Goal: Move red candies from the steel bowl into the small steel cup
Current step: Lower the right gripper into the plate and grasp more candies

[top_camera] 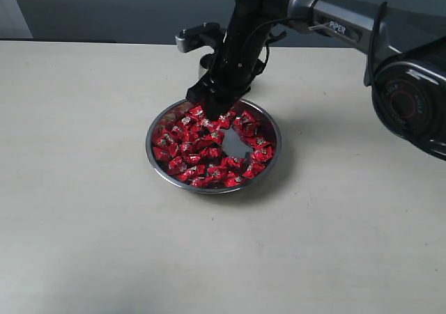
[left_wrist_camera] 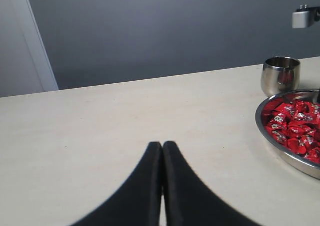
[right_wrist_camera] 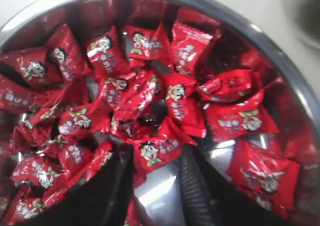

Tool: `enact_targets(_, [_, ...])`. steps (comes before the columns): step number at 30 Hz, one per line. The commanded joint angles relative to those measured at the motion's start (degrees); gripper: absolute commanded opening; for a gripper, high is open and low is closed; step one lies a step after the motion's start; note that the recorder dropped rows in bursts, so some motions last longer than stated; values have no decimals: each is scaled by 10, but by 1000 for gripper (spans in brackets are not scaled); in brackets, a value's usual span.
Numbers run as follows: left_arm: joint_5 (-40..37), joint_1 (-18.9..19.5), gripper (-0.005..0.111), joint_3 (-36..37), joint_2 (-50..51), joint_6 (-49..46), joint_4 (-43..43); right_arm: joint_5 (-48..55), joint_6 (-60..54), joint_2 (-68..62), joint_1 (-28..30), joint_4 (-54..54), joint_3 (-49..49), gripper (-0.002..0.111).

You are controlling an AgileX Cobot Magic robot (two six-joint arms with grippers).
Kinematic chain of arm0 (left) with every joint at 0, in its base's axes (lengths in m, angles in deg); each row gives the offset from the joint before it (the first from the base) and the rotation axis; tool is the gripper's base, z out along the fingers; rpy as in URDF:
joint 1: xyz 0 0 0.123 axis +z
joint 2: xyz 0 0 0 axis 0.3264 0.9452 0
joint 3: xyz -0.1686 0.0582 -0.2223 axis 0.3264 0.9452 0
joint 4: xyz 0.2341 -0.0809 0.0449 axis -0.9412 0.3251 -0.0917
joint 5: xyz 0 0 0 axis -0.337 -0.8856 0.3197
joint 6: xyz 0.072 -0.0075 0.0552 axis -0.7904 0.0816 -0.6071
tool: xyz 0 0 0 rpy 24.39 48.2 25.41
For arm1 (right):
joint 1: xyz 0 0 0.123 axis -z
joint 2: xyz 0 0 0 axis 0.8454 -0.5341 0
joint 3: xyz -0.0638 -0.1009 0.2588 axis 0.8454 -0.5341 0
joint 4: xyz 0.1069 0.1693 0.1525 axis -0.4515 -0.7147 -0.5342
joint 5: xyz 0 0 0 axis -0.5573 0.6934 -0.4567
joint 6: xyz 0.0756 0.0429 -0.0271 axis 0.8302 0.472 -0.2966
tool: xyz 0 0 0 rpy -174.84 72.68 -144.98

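Note:
The steel bowl (top_camera: 157, 162) sits mid-table, holding several red candies (top_camera: 202, 150) with a bare patch of steel toward its right. My right gripper (top_camera: 210, 106) is in the air above the far part of the bowl. In the right wrist view this gripper (right_wrist_camera: 156, 153) is open, its fingers (right_wrist_camera: 192, 186) still above the red candies inside the bowl (right_wrist_camera: 280, 50). The small steel cup (top_camera: 203, 65) stands just behind the bowl, mostly hidden by the arm; it shows whole in the left wrist view (left_wrist_camera: 281, 74). My left gripper (left_wrist_camera: 162, 147) is shut and empty over bare table.
A grey metal bracket (top_camera: 197, 35) hangs above the cup, also seen as the bracket (left_wrist_camera: 302, 18) in the left wrist view. The bowl's edge (left_wrist_camera: 265, 133) with candies (left_wrist_camera: 295, 128) lies to one side of the left gripper. The right arm's base (top_camera: 411, 98) stands at the right.

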Motion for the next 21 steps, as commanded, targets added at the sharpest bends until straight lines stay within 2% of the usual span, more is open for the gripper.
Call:
enact_targets(1, [3, -4, 0, 1, -3, 2, 2, 4, -21, -21, 1, -30, 1, 42])
enact_targets(3, [3, -4, 0, 1, -3, 2, 2, 4, -21, -29, 1, -29, 1, 48])
enact_targets(11, [3, -4, 0, 1, -3, 2, 2, 4, -21, -46, 1, -28, 1, 46])
enact_targets(13, [3, -4, 0, 1, -3, 2, 2, 4, -21, -46, 1, -28, 1, 38])
enact_targets(18, [3, -4, 0, 1, -3, 2, 2, 4, -21, -44, 1, -28, 1, 8])
enact_targets(21, [3, -4, 0, 1, -3, 2, 2, 4, -21, -33, 1, -28, 1, 0])
